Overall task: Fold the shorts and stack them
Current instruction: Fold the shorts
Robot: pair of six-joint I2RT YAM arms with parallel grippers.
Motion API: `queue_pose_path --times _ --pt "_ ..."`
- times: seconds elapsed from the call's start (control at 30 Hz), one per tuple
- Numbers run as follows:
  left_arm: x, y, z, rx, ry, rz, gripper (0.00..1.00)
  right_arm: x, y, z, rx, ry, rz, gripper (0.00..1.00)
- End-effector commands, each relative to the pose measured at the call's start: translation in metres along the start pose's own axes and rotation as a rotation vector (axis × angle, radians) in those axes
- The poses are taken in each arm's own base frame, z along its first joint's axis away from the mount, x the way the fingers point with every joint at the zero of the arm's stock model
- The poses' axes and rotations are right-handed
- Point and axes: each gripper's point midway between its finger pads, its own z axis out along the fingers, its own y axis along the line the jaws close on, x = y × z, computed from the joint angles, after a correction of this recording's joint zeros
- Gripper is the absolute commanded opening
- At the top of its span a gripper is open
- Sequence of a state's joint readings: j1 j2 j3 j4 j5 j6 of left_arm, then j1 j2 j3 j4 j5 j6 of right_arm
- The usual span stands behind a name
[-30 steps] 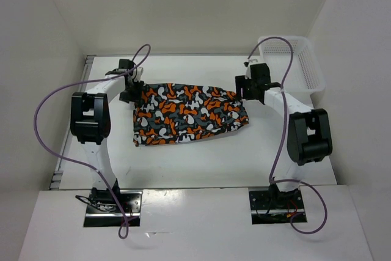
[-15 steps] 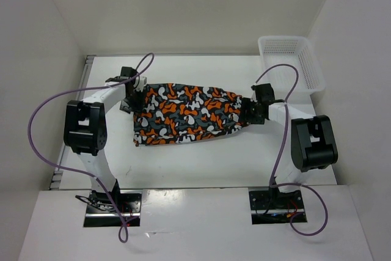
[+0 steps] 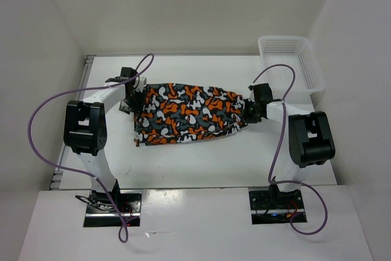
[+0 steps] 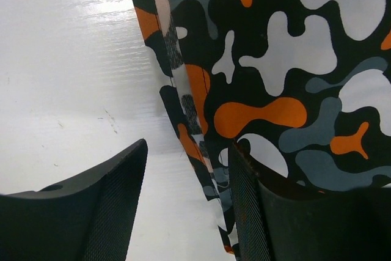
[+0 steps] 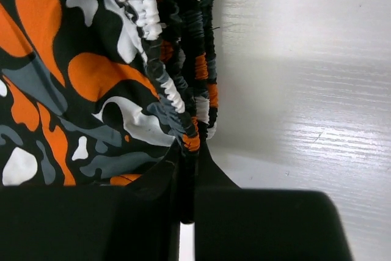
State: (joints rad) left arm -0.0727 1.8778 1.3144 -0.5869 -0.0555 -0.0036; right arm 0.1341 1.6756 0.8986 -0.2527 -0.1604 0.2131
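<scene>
The camouflage shorts [image 3: 186,114] lie flat in the middle of the table, waistband to the right. My left gripper [image 3: 135,99] is low at their left edge. In the left wrist view it [image 4: 189,206] stands open, the hem of the shorts [image 4: 201,120] running between the fingers and the right finger [image 4: 263,218] over the fabric. My right gripper [image 3: 248,113] is at the right end. Its jaws [image 5: 188,172] are shut on the gathered elastic waistband of the shorts [image 5: 153,90], with a fold of it pinched between them.
A white mesh basket [image 3: 293,62] stands at the back right corner. White walls close in the table on the left, back and right. Purple cables loop over both arms. Bare white table [image 3: 201,163] lies in front of the shorts.
My right gripper came forward and down from near the basket to the waistband and closed on it. My left gripper shifted a little at the left hem and stayed open.
</scene>
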Motion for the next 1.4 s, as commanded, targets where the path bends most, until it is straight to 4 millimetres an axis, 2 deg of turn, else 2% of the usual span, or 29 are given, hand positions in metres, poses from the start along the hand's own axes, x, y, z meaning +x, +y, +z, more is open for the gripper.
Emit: queue_pose_path --times 0.0,0.07,0.13,0.17,0.23,0.27,0.33,0.37,0.4,0.43,0.47,0.5,0.53,0.57,0.67,0.73,0.77,0.8,0.87,0.93,1.03,1.1,1.13,1.17,1.2,1.23,1.3,1.33,1.37 --pt "-0.005 0.002 -0.007 -0.010 -0.027 0.002 0.63 -0.004 0.002 -0.001 -0.005 -0.007 -0.056 0.00" --pt "-0.013 0.005 -0.018 -0.023 -0.050 0.001 0.63 -0.015 -0.003 -0.008 0.036 -0.032 -0.092 0.00" --pt "-0.036 0.000 -0.039 -0.034 -0.122 0.021 0.63 -0.031 -0.005 -0.019 0.063 -0.053 -0.152 0.00" --pt "-0.044 -0.014 -0.048 -0.038 -0.143 0.058 0.63 -0.042 -0.001 -0.027 0.059 -0.077 -0.155 0.00" --pt "-0.061 -0.036 -0.064 -0.036 -0.203 0.111 0.64 -0.048 0.001 -0.035 0.059 -0.081 -0.183 0.00" --pt "-0.076 -0.068 -0.076 -0.021 -0.258 0.175 0.64 -0.054 0.003 -0.041 0.056 -0.095 -0.184 0.00" --pt "-0.085 -0.104 -0.080 0.017 -0.283 0.244 0.64 -0.064 0.004 -0.050 0.065 -0.115 -0.207 0.00" --pt "-0.084 -0.134 -0.071 0.044 -0.275 0.300 0.64 -0.074 0.005 -0.056 0.075 -0.145 -0.219 0.00" --pt "-0.091 -0.152 -0.073 0.083 -0.297 0.322 0.64 -0.072 0.001 -0.057 0.092 -0.136 -0.227 0.00" --pt "-0.096 -0.167 -0.069 0.109 -0.309 0.340 0.66 -0.081 0.003 -0.067 0.098 -0.172 -0.251 0.00" --pt "-0.093 -0.181 -0.050 0.125 -0.280 0.362 0.66 -0.081 0.001 -0.070 0.108 -0.172 -0.260 0.00" --pt "-0.091 -0.199 -0.043 0.150 -0.269 0.391 0.66 -0.083 0.000 -0.074 0.117 -0.184 -0.260 0.00" --pt "-0.107 -0.211 -0.047 0.169 -0.303 0.396 0.66 -0.085 0.000 -0.077 0.118 -0.192 -0.282 0.00" --pt "-0.107 -0.218 -0.025 0.175 -0.270 0.402 0.66 -0.090 0.000 -0.085 0.129 -0.218 -0.282 0.00" --pt "-0.121 -0.252 -0.015 0.265 -0.277 0.430 0.66 -0.101 0.003 -0.102 0.137 -0.273 -0.307 0.00" --pt "-0.123 -0.265 -0.009 0.290 -0.262 0.443 0.66 -0.106 0.001 -0.112 0.157 -0.296 -0.315 0.00" --pt "-0.116 -0.276 0.005 0.307 -0.231 0.460 0.66 -0.109 0.001 -0.119 0.165 -0.317 -0.314 0.00" --pt "-0.126 -0.280 0.002 0.310 -0.253 0.458 0.66 -0.110 0.002 -0.122 0.166 -0.326 -0.325 0.00" --pt "-0.114 -0.299 0.017 0.343 -0.215 0.486 0.66 -0.116 0.002 -0.129 0.177 -0.346 -0.336 0.00" --pt "-0.108 -0.308 0.028 0.356 -0.194 0.500 0.66 -0.126 0.000 -0.141 0.188 -0.391 -0.327 0.00" --pt "-0.100 -0.321 0.027 0.438 -0.162 0.508 0.66 -0.135 -0.010 -0.149 0.212 -0.412 -0.323 0.00" --pt "-0.101 -0.320 0.012 0.476 -0.165 0.503 0.66 -0.143 -0.015 -0.157 0.225 -0.440 -0.322 0.00" --pt "-0.110 -0.317 -0.013 0.496 -0.203 0.497 0.66 -0.144 -0.023 -0.159 0.242 -0.440 -0.327 0.00" --pt "-0.114 -0.307 -0.025 0.517 -0.214 0.480 0.66 -0.149 -0.024 -0.167 0.260 -0.458 -0.340 0.00" --pt "-0.116 -0.296 -0.050 0.531 -0.251 0.469 0.67 -0.154 -0.026 -0.174 0.282 -0.482 -0.376 0.00" --pt "-0.116 -0.286 -0.061 0.526 -0.268 0.457 0.68 -0.159 -0.031 -0.177 0.305 -0.495 -0.388 0.00" --pt "-0.119 -0.258 -0.074 0.515 -0.305 0.417 0.70 -0.161 -0.035 -0.184 0.339 -0.502 -0.428 0.00" --pt "-0.106 -0.242 -0.077 0.495 -0.285 0.399 0.70 -0.163 -0.034 -0.188 0.343 -0.519 -0.442 0.00" --pt "-0.104 -0.228 -0.073 0.481 -0.278 0.376 0.70 -0.167 -0.033 -0.192 0.346 -0.528 -0.453 0.00"
